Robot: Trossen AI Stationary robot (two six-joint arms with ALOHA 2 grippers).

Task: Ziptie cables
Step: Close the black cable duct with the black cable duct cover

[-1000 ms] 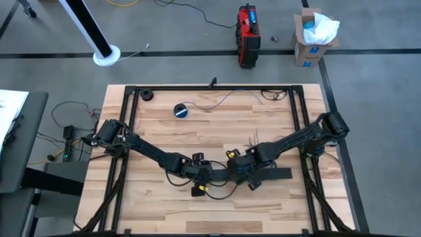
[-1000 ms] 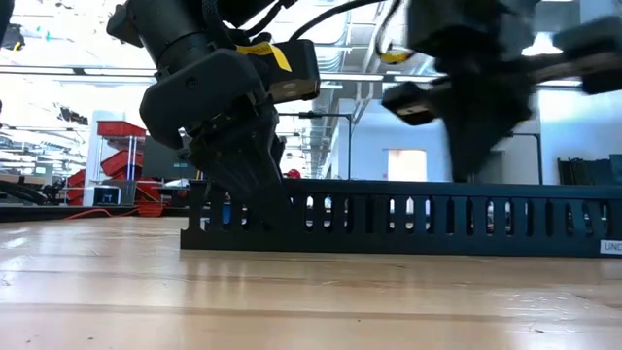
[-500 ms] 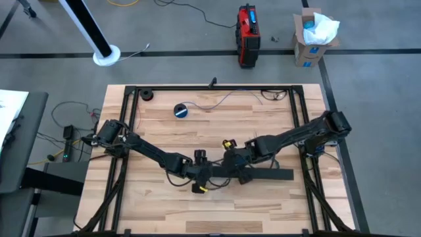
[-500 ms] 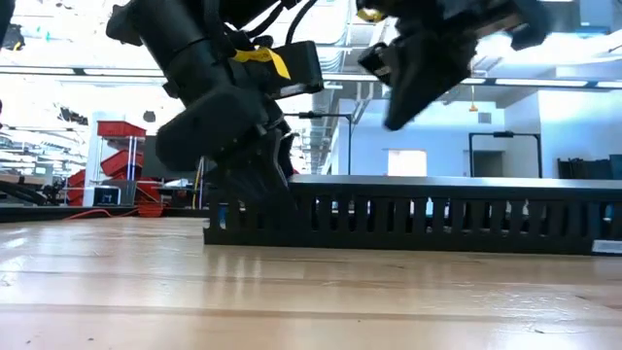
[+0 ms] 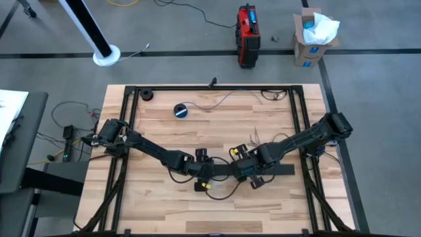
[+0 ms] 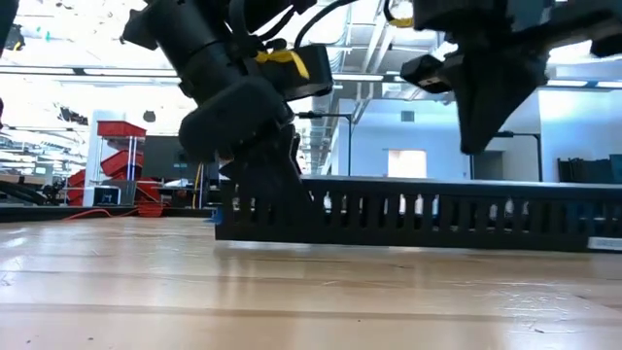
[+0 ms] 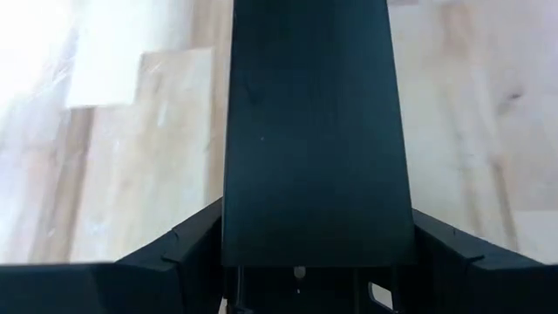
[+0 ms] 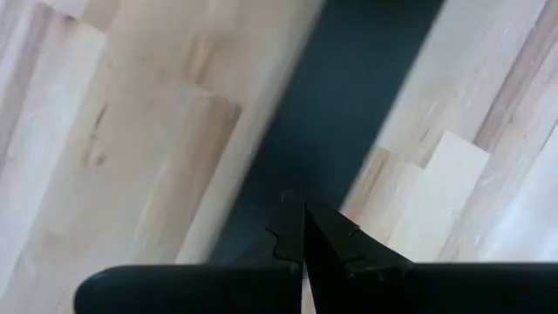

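The cables [image 5: 263, 146] show only in the overhead view: a few very thin, dark wires sticking out from the right arm over the desk [image 5: 197, 210], right of its middle and just on the far side of where the two arms meet. They fan out in short curved strands, one end pointing toward the far edge, the others bending to the right. They stand out above the wood, unbundled, with nothing tied around them. Their tips are too small to make out. A second thin strand [image 5: 220, 100] runs in a shallow wave near the far edge of the desk, well apart from the first group.
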